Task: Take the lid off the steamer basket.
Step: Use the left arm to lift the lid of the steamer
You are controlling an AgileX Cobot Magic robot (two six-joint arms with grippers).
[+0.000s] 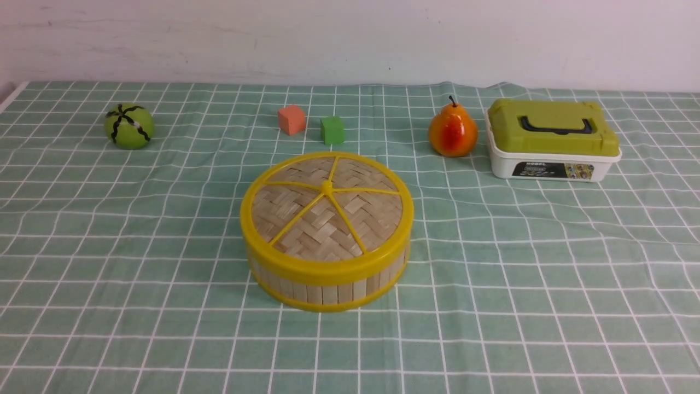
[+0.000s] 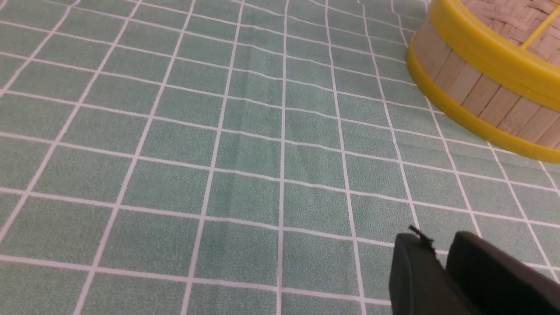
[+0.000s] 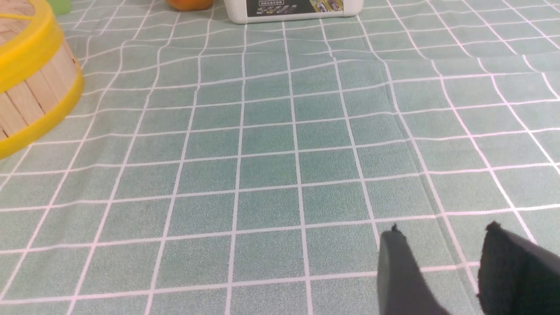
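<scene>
Lid (image 1: 327, 210): seated on steamer basket (image 1: 330, 293), left of desk (image 1: 492, 306) centre | left claw (image 2: 439, 239): released, slightly parted | green ball (image 1: 129, 126) | behind basket: red block (image 1: 292, 120), green block (image 1: 332, 131) | orange pear (image 1: 453, 131) | green-topped box (image 1: 552, 137) | right claw (image 3: 444, 234): released, fingers apart

From here the lid (image 1: 295, 219) hides the inside of the steamer basket (image 1: 330, 293); the label's (image 1: 553, 171) smallest print is unreadable.
</scene>
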